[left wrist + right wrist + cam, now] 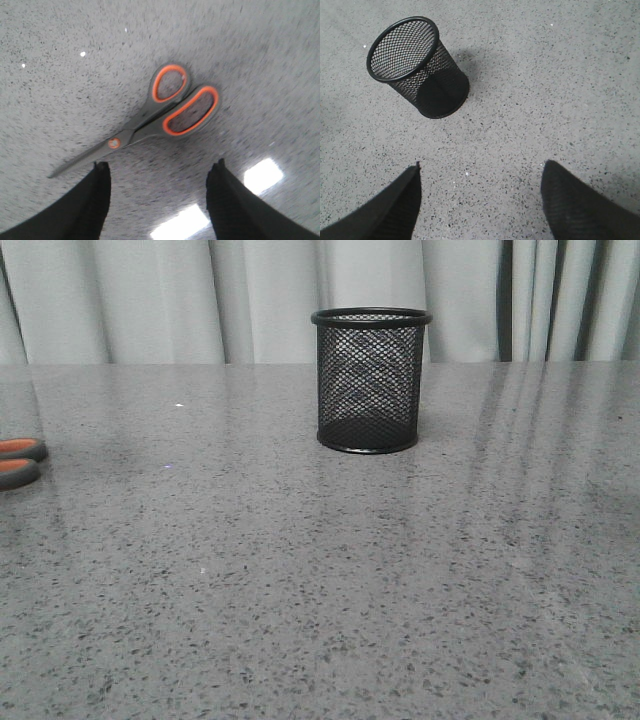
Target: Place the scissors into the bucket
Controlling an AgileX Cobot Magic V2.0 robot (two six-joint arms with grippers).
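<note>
1. The scissors (150,117) lie flat on the table (300,590) at far left; my left claw (157,200) hangs partly open above them, empty.
2. I should straddle the pivot and close squarely.
3. The bucket (370,380) stands upright mid-table.
4. My right claw (480,200) is open, empty.

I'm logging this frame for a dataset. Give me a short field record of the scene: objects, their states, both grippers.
scissors: lying flat on the table, blades closed, untouched
bucket: upright on the table, nothing visible inside
left gripper: open, above the scissors, holding nothing
right gripper: open, above bare table, apart from the bucket
table: grey speckled surface
task status: scissors not yet grasped
</note>
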